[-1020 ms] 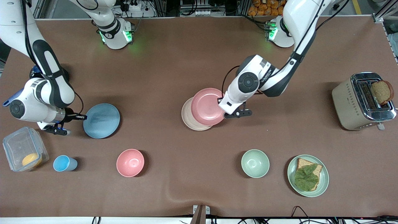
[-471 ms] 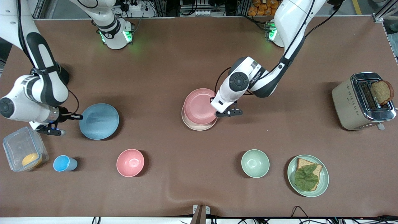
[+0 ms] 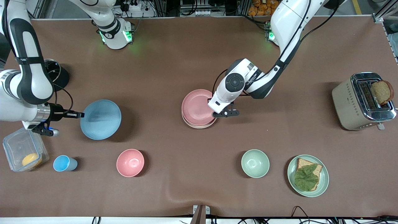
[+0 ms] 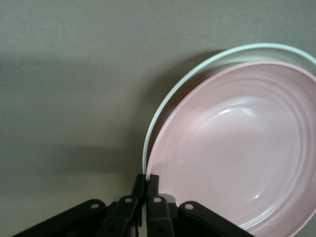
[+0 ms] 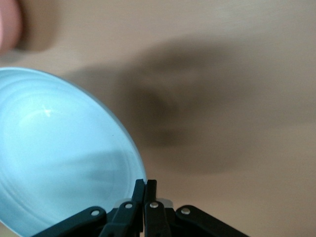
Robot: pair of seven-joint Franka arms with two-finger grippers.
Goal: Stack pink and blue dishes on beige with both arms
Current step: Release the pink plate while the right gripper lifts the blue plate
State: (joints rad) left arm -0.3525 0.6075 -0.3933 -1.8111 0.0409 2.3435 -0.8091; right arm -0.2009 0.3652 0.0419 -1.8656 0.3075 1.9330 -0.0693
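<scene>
The pale pink plate (image 3: 196,107) lies almost squarely over the beige plate (image 3: 199,126), of which only a thin rim shows. My left gripper (image 3: 213,114) is shut on the pink plate's rim; the left wrist view shows that gripper (image 4: 146,181) pinching the pink plate (image 4: 232,148), with the beige rim (image 4: 163,108) just under it. The light blue plate (image 3: 101,119) hangs tilted above the table near the right arm's end, casting a shadow. My right gripper (image 3: 81,114) is shut on its edge, as the gripper (image 5: 146,186) and the blue plate (image 5: 59,158) show in the right wrist view.
Nearer the camera stand a blue cup (image 3: 63,163), a pink bowl (image 3: 130,162), a green bowl (image 3: 255,163) and a green plate with bread (image 3: 323,174). A clear container (image 3: 23,152) sits under the right wrist. A toaster (image 3: 362,101) stands well off on the left arm's side.
The left gripper carried the pink plate toward the right arm's end until it covers the beige plate. The right gripper raised the blue plate off the table and tilted it.
</scene>
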